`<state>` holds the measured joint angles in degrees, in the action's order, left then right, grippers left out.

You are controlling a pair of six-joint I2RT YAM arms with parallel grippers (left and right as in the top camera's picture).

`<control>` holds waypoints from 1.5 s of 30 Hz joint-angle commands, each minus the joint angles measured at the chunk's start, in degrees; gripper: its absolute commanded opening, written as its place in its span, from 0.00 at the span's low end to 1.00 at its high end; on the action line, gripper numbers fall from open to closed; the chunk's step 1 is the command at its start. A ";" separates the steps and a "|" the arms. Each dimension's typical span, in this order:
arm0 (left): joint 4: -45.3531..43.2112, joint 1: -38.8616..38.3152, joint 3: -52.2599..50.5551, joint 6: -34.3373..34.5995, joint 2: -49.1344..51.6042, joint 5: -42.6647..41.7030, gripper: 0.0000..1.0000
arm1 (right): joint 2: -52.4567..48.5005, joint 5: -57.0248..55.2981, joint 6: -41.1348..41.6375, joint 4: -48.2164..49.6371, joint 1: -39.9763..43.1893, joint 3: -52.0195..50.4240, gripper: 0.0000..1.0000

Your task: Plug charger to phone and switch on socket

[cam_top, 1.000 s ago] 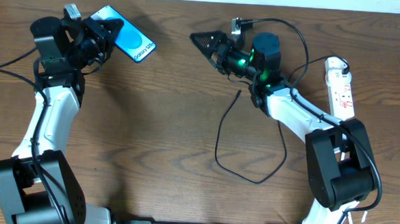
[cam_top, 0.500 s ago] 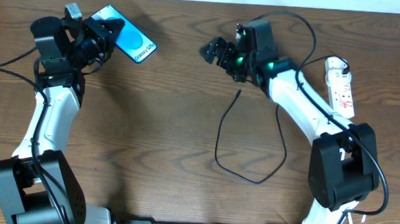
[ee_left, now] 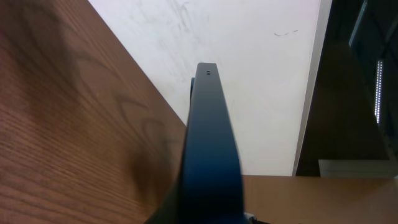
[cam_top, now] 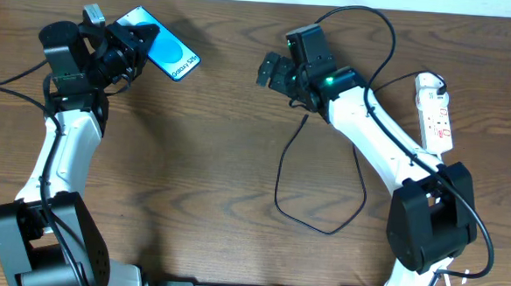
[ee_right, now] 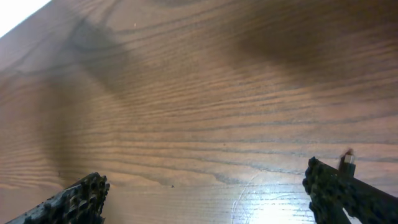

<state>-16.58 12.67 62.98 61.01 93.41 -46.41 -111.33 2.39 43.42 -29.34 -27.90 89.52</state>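
The phone (cam_top: 159, 52), blue screen up, is at the far left, and my left gripper (cam_top: 136, 45) is shut on its near end. In the left wrist view its dark edge (ee_left: 208, 143) runs up the middle. The charger (cam_top: 280, 175) is a thin black cable looped mid-table, with its free plug end (cam_top: 305, 119) pointing up. My right gripper (cam_top: 272, 71) is open and empty, just up and left of that end. In the right wrist view its fingers (ee_right: 78, 199) stand wide apart over bare wood. The socket (cam_top: 437, 113) lies at the far right.
The right arm's thicker black cable (cam_top: 379, 40) arcs above its wrist. The table's far edge and a white wall (ee_left: 249, 56) lie just beyond the phone. Bare wooden tabletop (cam_top: 202, 158) lies between the arms.
My right wrist has turned and the arm has stretched out. Its gripper has shifted slightly right and down, toward the cable's free end. The left arm and phone have not moved.
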 commanded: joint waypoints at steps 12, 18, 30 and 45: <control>-0.68 0.28 0.15 -1.01 -1.36 -1.18 0.07 | 0.52 -9.77 20.35 -11.26 -0.66 0.70 0.87; -0.68 0.28 0.15 -1.01 -1.36 -1.20 0.08 | 0.46 -10.12 28.41 -14.80 -0.94 0.68 0.88; -0.68 0.28 0.15 -1.01 -1.36 -1.18 0.08 | -3.08 -12.17 31.32 -18.58 -1.09 0.68 0.88; -0.68 0.28 0.15 -0.98 -1.36 -1.18 0.08 | -5.79 -12.33 31.36 -18.34 -1.25 0.63 0.84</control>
<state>-16.56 12.67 62.98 60.99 93.41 -46.41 -115.15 -8.29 73.97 -47.72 -28.75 89.54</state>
